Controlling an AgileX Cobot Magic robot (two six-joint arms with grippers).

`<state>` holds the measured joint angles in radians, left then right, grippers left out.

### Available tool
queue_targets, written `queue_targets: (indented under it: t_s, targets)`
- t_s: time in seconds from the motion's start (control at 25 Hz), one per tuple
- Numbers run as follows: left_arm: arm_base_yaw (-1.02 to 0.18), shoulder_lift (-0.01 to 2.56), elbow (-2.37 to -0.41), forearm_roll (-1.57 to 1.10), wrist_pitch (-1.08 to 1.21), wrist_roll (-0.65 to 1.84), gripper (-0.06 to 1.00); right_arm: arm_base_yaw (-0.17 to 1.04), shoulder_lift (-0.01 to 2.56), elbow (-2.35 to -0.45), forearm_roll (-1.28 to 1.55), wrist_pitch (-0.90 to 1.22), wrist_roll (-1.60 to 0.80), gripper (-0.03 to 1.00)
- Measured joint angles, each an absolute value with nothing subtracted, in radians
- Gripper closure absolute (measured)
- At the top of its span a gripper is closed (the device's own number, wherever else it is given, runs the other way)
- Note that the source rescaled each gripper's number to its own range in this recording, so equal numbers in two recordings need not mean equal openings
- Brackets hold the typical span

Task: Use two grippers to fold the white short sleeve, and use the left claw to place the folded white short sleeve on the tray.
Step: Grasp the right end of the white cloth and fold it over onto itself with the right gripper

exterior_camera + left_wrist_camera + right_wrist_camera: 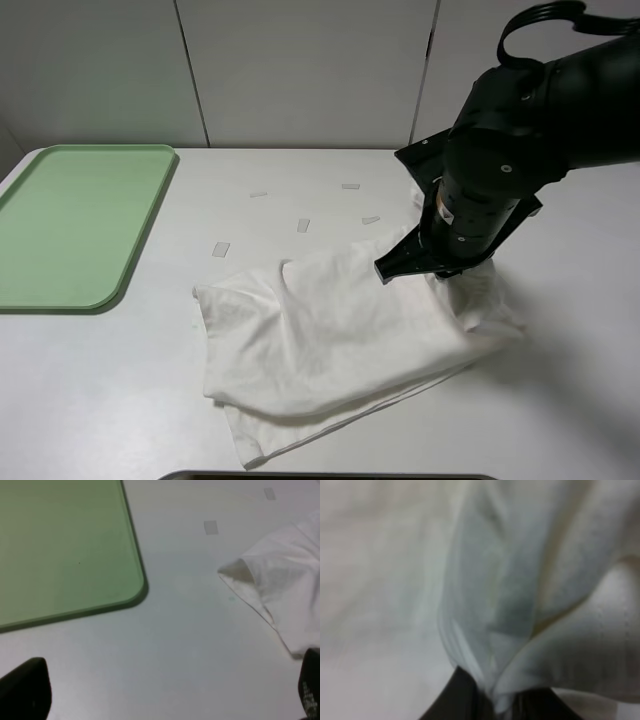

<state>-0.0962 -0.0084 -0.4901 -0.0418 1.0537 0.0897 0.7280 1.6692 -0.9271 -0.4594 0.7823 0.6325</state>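
Observation:
The white short sleeve (340, 335) lies crumpled and partly doubled over on the table, right of centre. Its right end is lifted into the bulky black right arm (495, 180). In the right wrist view, my right gripper (492, 704) is shut on a pinched fold of the white fabric (520, 605). The left claw (167, 695) hangs open over bare table, its two dark fingertips (25, 690) far apart and holding nothing. A sleeve corner of the shirt (280, 580) lies just ahead of it. The pale-green tray (75, 225) sits empty at the far left, and its rounded corner (135, 587) shows in the left wrist view.
Several small pale tape strips (221, 247) are stuck to the table between the tray and the shirt; two of these tape strips (211, 527) also show in the left wrist view. A dark edge (330, 476) runs along the table's near side. White wall panels stand behind.

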Motion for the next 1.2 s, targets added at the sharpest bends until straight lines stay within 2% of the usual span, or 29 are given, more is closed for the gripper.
queue_targets:
  t_s: [0.4, 0.52, 0.56, 0.68, 0.76, 1.2]
  targets:
    - [-0.096, -0.008, -0.49, -0.042, 1.054, 0.09, -0.06, 0.771, 1.687, -0.928, -0.403, 0.726, 0.573, 0.83]
    - [-0.096, -0.008, -0.49, -0.042, 1.054, 0.09, -0.06, 0.771, 1.737, -0.928, -0.394, 0.688, 0.569, 0.65]
    - [-0.096, -0.008, -0.49, -0.042, 1.054, 0.09, -0.06, 0.771, 1.737, -0.928, -0.394, 0.688, 0.569, 0.65]
    - [-0.096, -0.008, -0.49, -0.041, 1.054, 0.09, -0.06, 0.771, 1.76, -0.928, -0.412, 0.676, 0.542, 0.34]
    - [-0.096, -0.008, -0.49, -0.041, 1.054, 0.09, -0.06, 0.771, 1.766, -0.928, -0.467, 0.685, 0.524, 0.2]
    - [-0.096, -0.008, -0.49, 0.033, 1.054, 0.09, -0.05, 0.749, 1.713, -0.928, -0.5, 0.72, 0.52, 0.17]
